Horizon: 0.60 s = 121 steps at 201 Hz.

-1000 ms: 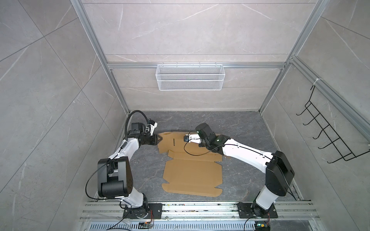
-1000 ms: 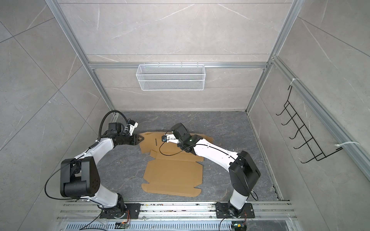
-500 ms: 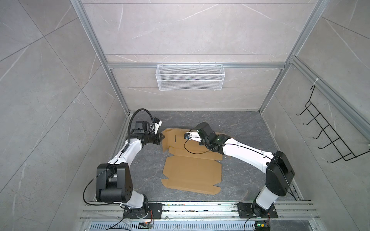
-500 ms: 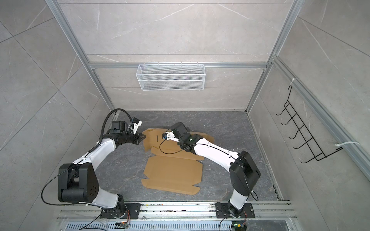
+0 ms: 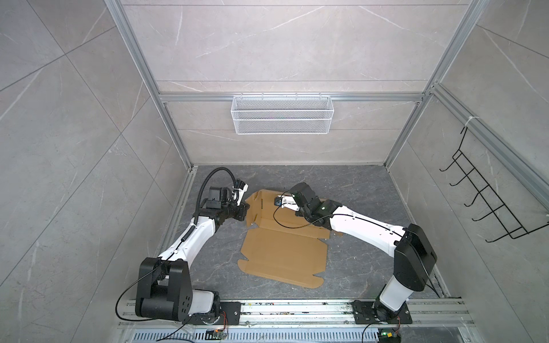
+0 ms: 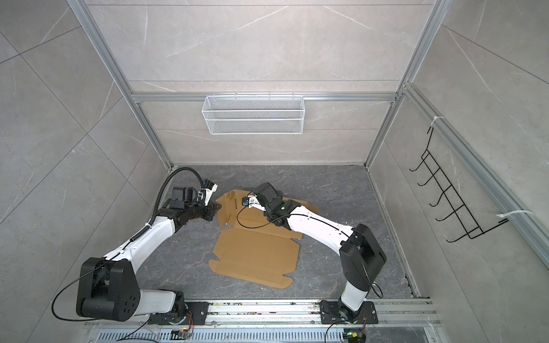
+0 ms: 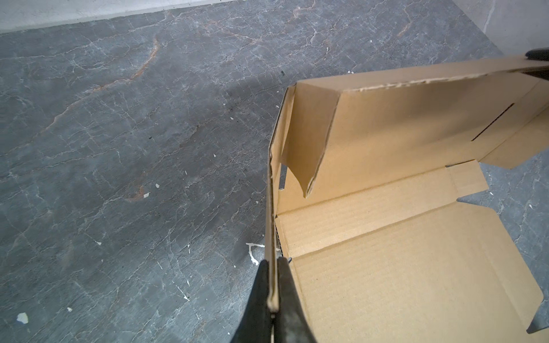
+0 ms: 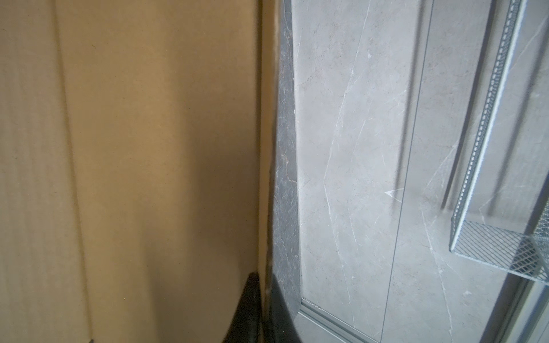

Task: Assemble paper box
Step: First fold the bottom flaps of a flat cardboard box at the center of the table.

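The brown cardboard paper box lies on the dark floor, its large front panel flat. The far part is folded up: the left side flap stands upright and the back panel is raised, with a corner tab folded inward. My left gripper is shut on the side flap's near edge, one finger on each face. My right gripper is shut on the edge of the back panel and faces the rear wall. In both top views its wrist hides the fingers.
A white wire mesh basket hangs on the rear wall above the floor. A black hook rack is on the right wall. An aluminium rail holding both arm bases runs along the front. Walls close in on both sides.
My left gripper has moved right to the box's left side flap and shut on it, and that flap now stands up. The right gripper keeps its hold on the back panel.
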Motion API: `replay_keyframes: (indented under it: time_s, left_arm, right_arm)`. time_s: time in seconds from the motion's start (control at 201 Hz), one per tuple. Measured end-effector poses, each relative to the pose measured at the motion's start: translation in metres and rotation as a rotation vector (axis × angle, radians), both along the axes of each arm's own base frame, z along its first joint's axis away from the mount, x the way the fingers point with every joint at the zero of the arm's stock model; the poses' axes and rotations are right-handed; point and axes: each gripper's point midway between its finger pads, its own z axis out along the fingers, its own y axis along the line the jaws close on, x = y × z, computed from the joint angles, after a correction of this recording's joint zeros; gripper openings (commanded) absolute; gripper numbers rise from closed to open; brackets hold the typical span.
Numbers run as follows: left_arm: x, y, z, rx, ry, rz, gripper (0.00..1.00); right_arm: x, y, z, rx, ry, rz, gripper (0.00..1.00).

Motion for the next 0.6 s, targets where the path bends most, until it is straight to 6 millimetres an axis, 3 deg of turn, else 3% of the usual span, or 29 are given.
replay_keyframes:
  time_s: [0.224, 0.383, 0.602]
  left_arm:
    - [0.002, -0.008, 0.000, 0.025, -0.002, 0.052, 0.04]
    - [0.006, -0.005, -0.001, 0.026, 0.005, 0.115, 0.04]
    - [0.007, -0.005, -0.001, 0.006, 0.024, 0.157, 0.05]
  right_arm:
    - [-0.001, 0.006, -0.002, 0.006, -0.040, -0.024, 0.02]
    - [-0.007, 0.009, -0.015, -0.019, -0.135, -0.033, 0.01]
    - [-0.009, 0.011, -0.010, -0.076, -0.303, -0.010, 0.02]
